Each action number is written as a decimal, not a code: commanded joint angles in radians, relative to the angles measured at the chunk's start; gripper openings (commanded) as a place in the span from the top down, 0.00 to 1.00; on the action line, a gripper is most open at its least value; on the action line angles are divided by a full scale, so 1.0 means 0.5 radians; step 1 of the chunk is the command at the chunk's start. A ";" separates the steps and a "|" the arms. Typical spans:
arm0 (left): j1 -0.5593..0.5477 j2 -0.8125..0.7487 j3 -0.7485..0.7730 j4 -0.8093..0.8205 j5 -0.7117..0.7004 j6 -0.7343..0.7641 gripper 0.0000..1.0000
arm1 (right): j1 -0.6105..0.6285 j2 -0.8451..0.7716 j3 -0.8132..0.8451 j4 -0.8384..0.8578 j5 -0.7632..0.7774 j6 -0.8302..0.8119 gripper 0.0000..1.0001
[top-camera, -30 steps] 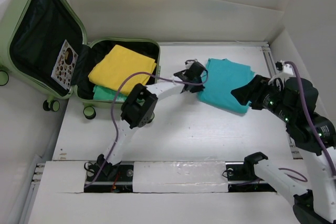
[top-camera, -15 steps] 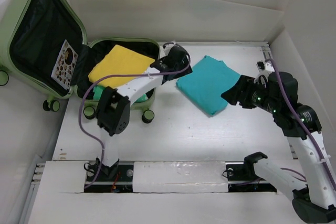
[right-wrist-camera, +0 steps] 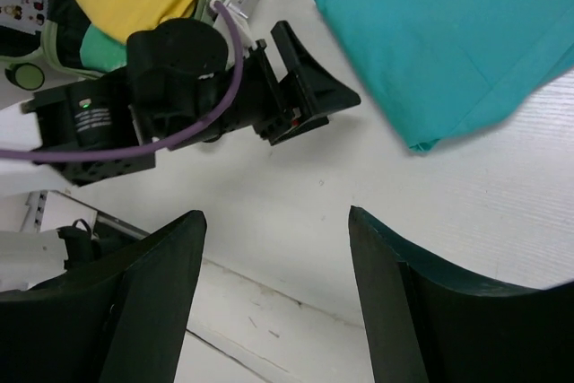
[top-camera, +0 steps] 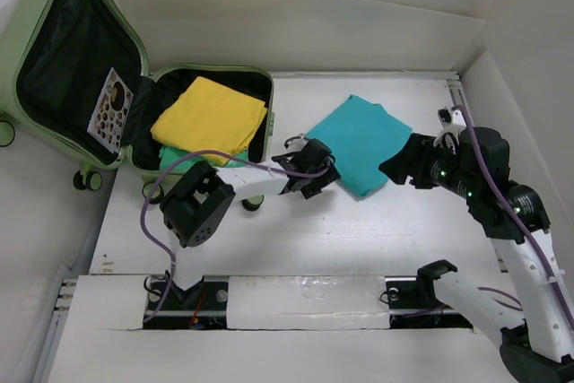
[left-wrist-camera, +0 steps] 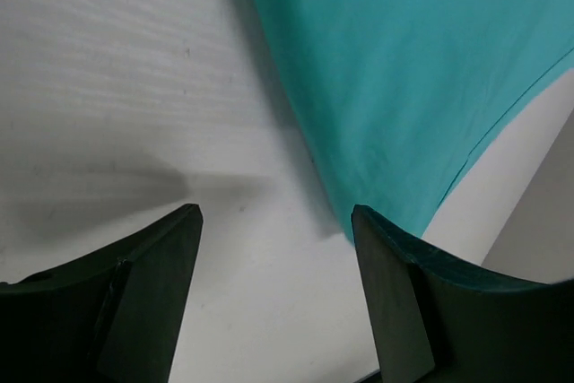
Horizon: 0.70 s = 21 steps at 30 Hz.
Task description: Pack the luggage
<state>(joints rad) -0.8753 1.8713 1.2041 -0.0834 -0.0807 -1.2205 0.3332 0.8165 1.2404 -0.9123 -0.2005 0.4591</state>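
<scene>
Gaping wide and empty, the left end effector (top-camera: 309,172) hovers over the counter (top-camera: 296,239), just beside a corner of the teal cloth (top-camera: 359,141). The right end effector (top-camera: 399,168), likewise open and empty, hangs near the cloth's right edge. The luggage (top-camera: 11,60) lies open at far left, where a yellow garment (top-camera: 211,114) hides most of a green one.

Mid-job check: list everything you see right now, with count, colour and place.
luggage: one, pale green, open, far left of the table
yellow cloth: one, yellow, folded, on top inside the luggage
green cloth: one, green, under the yellow cloth
teal cloth: one, teal, folded, on the table right of the luggage
card: one, patterned, in the lid
table: one, white
left gripper: one, black, open, by the teal cloth's near corner
right gripper: one, black, open, right of the teal cloth
</scene>
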 commanded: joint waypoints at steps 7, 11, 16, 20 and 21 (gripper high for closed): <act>0.124 0.322 0.073 0.520 0.045 -0.390 0.34 | -0.010 -0.099 -0.023 -0.007 -0.035 -0.065 0.29; 0.125 0.500 0.275 0.394 0.048 -0.391 0.45 | -0.010 -0.099 -0.023 -0.007 -0.016 -0.065 0.29; 0.125 0.617 0.414 0.369 -0.017 -0.333 0.76 | -0.010 -0.099 -0.002 -0.007 -0.016 -0.065 0.29; 0.146 0.654 0.665 0.271 -0.041 -0.094 1.00 | -0.010 -0.099 0.035 -0.007 0.002 -0.065 0.29; 0.164 0.636 0.833 0.232 -0.041 -0.023 1.00 | -0.010 -0.099 0.035 -0.007 0.002 -0.065 0.29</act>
<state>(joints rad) -0.8085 2.1952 1.4902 0.1032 -0.0647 -1.3510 0.3332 0.7723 1.2285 -0.9203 -0.2070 0.4404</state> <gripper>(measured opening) 0.038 0.709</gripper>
